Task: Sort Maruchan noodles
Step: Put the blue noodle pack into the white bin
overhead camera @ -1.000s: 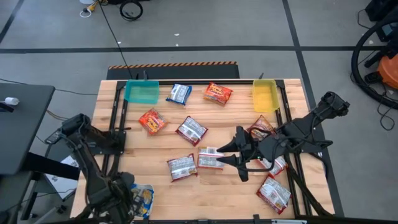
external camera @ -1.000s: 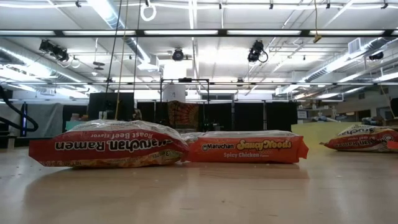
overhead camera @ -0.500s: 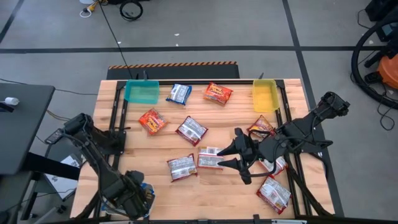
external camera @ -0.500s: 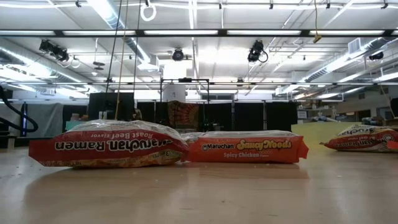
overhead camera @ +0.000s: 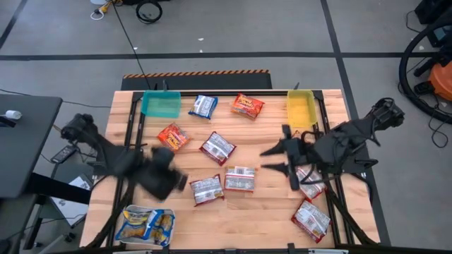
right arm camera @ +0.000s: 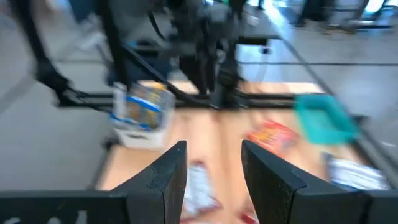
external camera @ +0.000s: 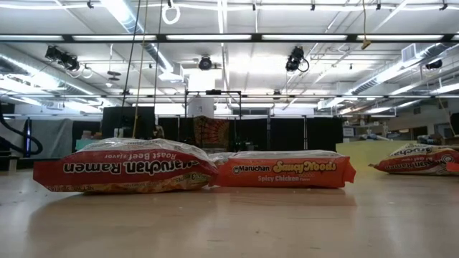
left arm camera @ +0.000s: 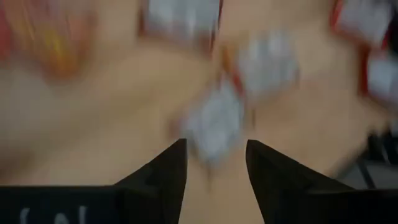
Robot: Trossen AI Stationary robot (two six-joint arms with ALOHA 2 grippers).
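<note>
The Maruchan packets lie flat across the table in the high view: a blue one (overhead camera: 203,106), orange ones (overhead camera: 247,106) (overhead camera: 172,137), red-and-white ones (overhead camera: 217,147) (overhead camera: 206,189) (overhead camera: 240,178) and more by the right edge (overhead camera: 311,219). Blue-and-yellow packets (overhead camera: 145,224) lie in a white tray at the near-left corner. My left gripper (overhead camera: 176,183) (left arm camera: 216,146) is open and blurred, above the table left of the middle, with red-and-white packets ahead of it. My right gripper (overhead camera: 268,159) (right arm camera: 212,148) is open, hovering right of the middle packets. The low view shows a red-and-white packet (external camera: 125,166) and an orange one (external camera: 283,170), no gripper.
A teal tray (overhead camera: 161,104) stands at the far left and a yellow tray (overhead camera: 300,107) at the far right of the table. Black frame rails run along both sides. Bare wood shows near the front edge, between the white tray and the right packets.
My left gripper has swung fast from over the white tray at the near-left corner toward the table's middle, leaving the blue-and-yellow packets lying uncovered in the tray. My right gripper has drawn back from the middle red-and-white packet toward the right and far side; that packet stayed put.
</note>
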